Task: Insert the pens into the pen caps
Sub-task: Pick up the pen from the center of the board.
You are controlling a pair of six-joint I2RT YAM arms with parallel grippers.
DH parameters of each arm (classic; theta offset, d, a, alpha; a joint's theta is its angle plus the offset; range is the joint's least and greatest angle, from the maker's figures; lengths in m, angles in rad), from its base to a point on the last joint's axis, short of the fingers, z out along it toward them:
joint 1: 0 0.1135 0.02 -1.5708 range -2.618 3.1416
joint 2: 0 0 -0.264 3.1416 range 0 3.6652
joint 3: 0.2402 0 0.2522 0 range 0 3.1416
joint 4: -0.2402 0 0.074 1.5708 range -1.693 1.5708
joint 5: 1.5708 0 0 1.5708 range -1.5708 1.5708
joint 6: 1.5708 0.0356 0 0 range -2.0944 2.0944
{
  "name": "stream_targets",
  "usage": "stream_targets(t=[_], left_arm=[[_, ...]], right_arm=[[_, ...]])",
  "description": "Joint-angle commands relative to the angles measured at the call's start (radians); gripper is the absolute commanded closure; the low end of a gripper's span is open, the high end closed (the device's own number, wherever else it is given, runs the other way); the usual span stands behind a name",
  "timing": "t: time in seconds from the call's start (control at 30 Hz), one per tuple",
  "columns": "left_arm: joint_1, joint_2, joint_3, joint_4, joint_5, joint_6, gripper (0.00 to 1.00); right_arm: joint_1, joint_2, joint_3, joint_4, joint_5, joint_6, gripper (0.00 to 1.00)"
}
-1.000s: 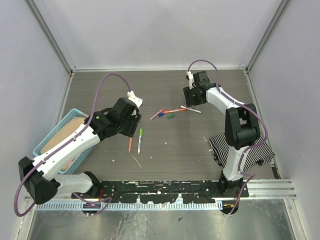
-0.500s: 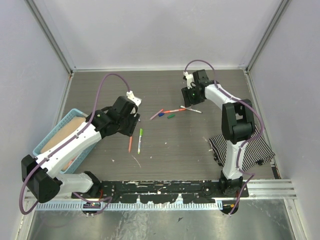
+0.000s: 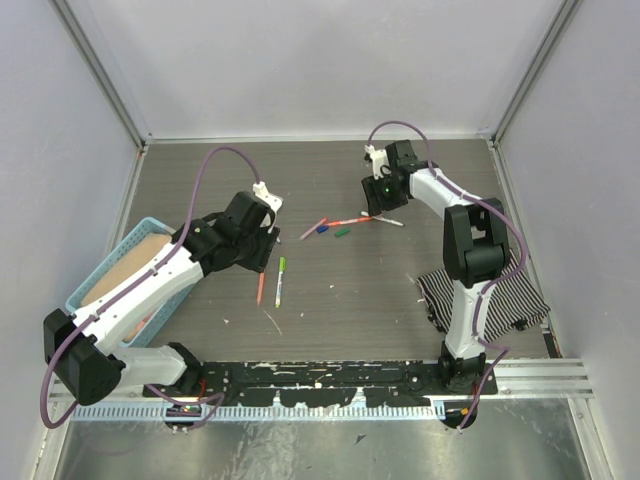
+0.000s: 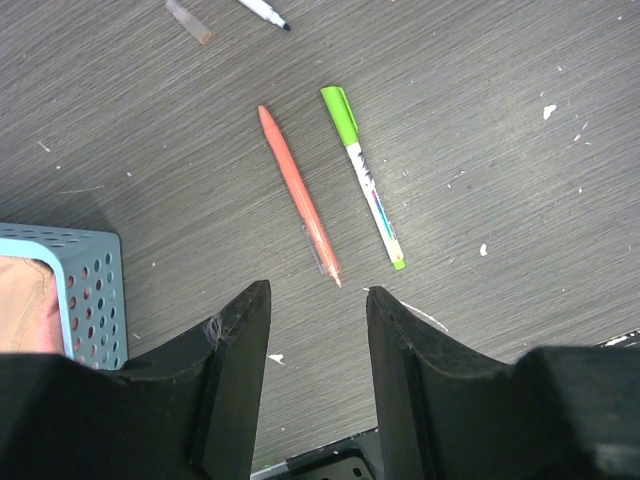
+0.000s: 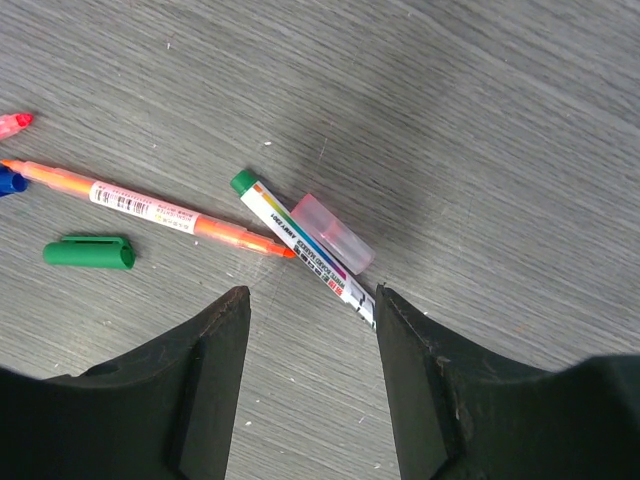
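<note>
Pens point(image 3: 279, 280) lie loose on the table point(image 4: 500, 120): an orange pen point(image 4: 298, 195) and a green-capped pen point(image 4: 363, 175) side by side, just ahead of the left gripper point(image 4: 315, 290), whose jaws stand apart, holding nothing. The right gripper point(image 5: 310, 295) hangs likewise parted and empty over a white pen point(image 5: 300, 245) with a pink cap point(image 5: 333, 232) against it, a green cap point(image 5: 88, 253) nearby.

High rear view over whole table point(image 3: 350, 290), close downward wrist views, orange pen point(image 4: 300, 195) shared with left wrist.

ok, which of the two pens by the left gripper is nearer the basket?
The all-orange pen; the white pen with the lime-green end lies on its far side from the blue basket.
</note>
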Motion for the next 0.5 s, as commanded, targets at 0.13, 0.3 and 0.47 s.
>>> stream_targets(t=[0.13, 0.3, 0.47], left_arm=[[0.009, 0.003, -0.015, 0.019, 0.018, 0.011, 0.5], [0.011, 0.004, -0.015, 0.018, 0.019, 0.012, 0.5], [0.013, 0.004, -0.015, 0.018, 0.02, 0.012, 0.5]], right_arm=[[-0.005, 0.014, 0.018, -0.004, -0.01, -0.041, 0.41], [-0.004, 0.021, 0.015, -0.019, -0.016, -0.049, 0.4], [-0.005, 0.023, 0.001, -0.031, -0.032, -0.055, 0.4]])
